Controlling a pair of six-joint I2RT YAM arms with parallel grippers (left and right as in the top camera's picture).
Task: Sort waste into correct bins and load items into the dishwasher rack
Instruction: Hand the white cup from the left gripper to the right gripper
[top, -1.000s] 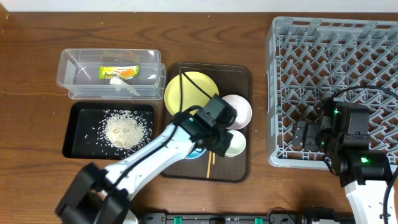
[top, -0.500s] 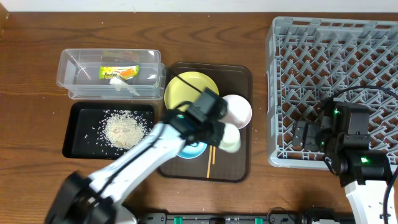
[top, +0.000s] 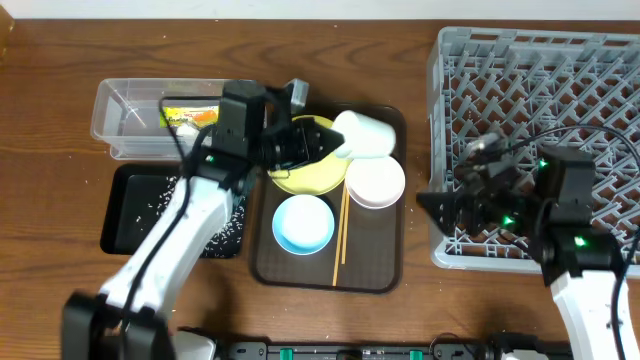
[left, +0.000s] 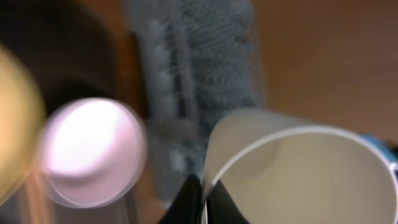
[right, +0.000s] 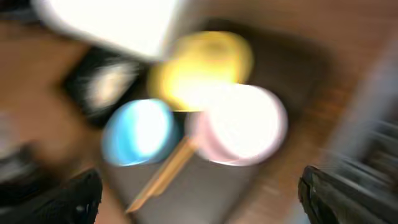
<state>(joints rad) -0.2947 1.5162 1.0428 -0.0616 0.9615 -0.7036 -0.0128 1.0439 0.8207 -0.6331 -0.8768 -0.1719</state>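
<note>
- Two fingers of the left gripper (top: 330, 146) are pinched together on the rim of the small pale green cup (top: 368, 134); the left wrist view shows a dark fingertip (left: 189, 198) at the cup's lip.
- The cup lies tipped on its side in that grip, seen from above over the far right of the dark brown serving tray (top: 385, 270), between the pale yellow plate (top: 300, 172) and the white bowl (top: 375, 182).
- On the tray nearer me sits the light blue bowl (top: 304, 223), with the chopsticks (top: 340, 235) lying just beside it.
- The right gripper (top: 452, 175) has its jaws spread wide and holds nothing, at the left edge of the dishwasher rack (top: 540, 80).
- Left of the serving tray, the clear tub (top: 130, 120) holds the yellow-green wrapper (top: 190, 115).
- The black tray (top: 130, 225) in front of the tub carries scattered rice grains (top: 150, 200), partly hidden under the left arm.
</note>
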